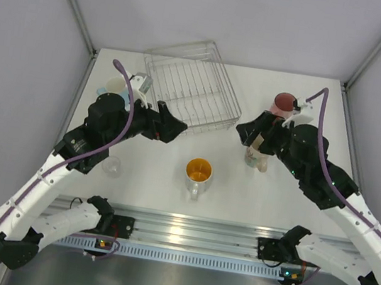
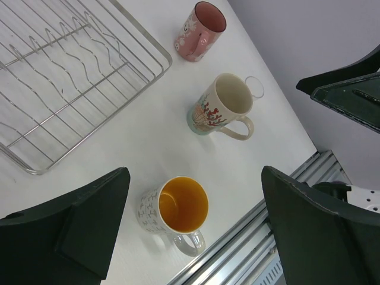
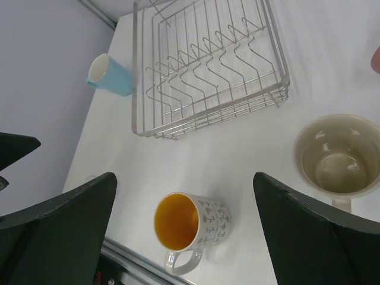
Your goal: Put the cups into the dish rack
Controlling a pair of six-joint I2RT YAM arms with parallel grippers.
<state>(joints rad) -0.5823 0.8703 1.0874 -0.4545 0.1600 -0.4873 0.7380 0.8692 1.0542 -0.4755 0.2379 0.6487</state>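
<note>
Top external view: my left pincer and right pincer gape wide, empty; if both reach for the speckled mug, they could collide and topple it.

No legible writing, labels, brands or numbers anywhere. Only wordless decoration: small grey motifs on the orange-lined mug, red and green pictures on the cream mug, pale shapes on the pink cup.

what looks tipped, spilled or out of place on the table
Nothing is tipped or spilled. The yellow-lined mug, the cream mug and the pink cup all stand upright on the table. Only the wire rack sits turned at an angle to the table's edges, and it holds no cups.
</note>
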